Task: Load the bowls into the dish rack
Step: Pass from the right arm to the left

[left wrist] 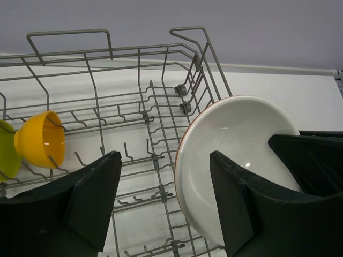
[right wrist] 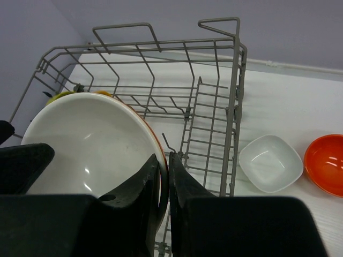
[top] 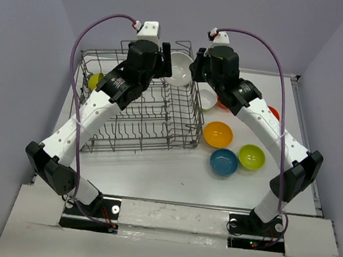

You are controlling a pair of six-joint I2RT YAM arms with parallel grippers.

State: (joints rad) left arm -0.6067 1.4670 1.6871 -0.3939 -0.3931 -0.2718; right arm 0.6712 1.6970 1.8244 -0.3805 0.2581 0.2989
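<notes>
A white bowl [top: 180,68] with an orange-red outside hangs tilted over the far right corner of the grey wire dish rack [top: 142,115]. My right gripper [right wrist: 167,167] is shut on its rim, one finger inside the bowl [right wrist: 86,144] and one outside. My left gripper [left wrist: 165,160] is open and straddles the opposite rim of the same bowl [left wrist: 236,134], its right finger over the bowl's inside and its left finger well clear of it. An orange-yellow bowl [left wrist: 40,140] and a lime green one [left wrist: 4,152] stand on edge at the rack's left end [top: 95,80].
On the table right of the rack lie a white bowl [top: 207,99], an orange-yellow bowl [top: 218,134], a teal bowl [top: 224,162], a lime green bowl [top: 251,156] and a red-orange bowl [right wrist: 327,163]. Upright tines [left wrist: 153,155] fill the rack floor.
</notes>
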